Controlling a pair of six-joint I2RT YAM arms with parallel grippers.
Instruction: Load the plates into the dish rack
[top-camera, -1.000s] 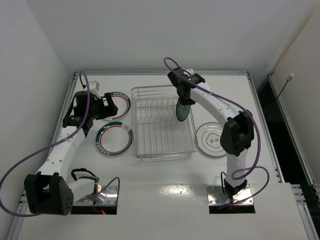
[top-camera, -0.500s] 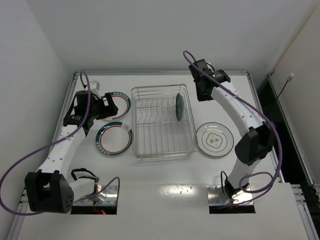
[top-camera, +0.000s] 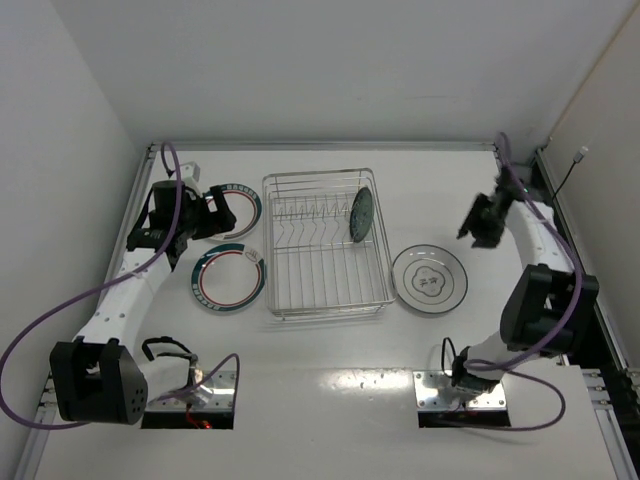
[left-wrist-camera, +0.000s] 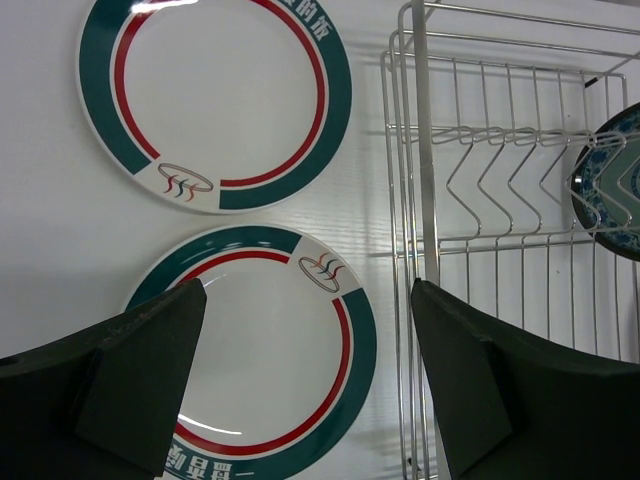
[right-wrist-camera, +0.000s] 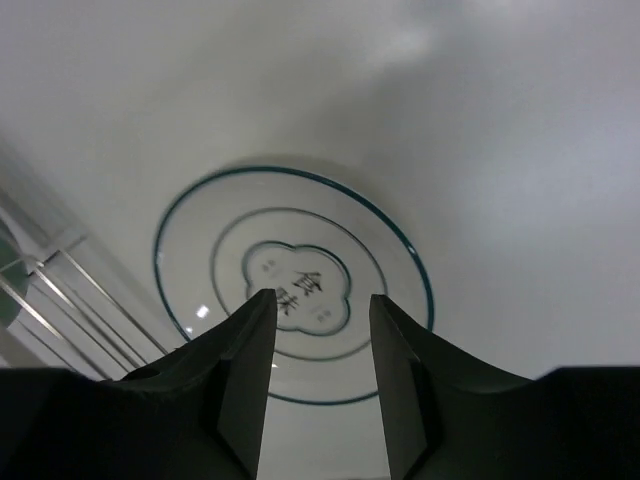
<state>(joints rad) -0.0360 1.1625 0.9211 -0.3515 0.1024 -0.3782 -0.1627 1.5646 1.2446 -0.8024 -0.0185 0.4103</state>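
While I watch from the top view, the dish rack sits in the middle of the table. One small teal plate stands on its edge inside the rack, at the 3 o'clock end of the row of prongs. The other three plates lie flat on the table.

The pale grey plate, with a flower shape in its middle, is just beside the rack, at about 4 o'clock from it. The two white plates with green and red bands are on the rack's 9 o'clock side. The far white plate and the near white plate are very close but not touching.

My left end effector hangs over the white plates with its fingers wide apart and nothing in them. My right end effector hangs between 1 and 2 o'clock from the grey plate. Its fingers are apart too and hold nothing, and its camera looks down at that plate.
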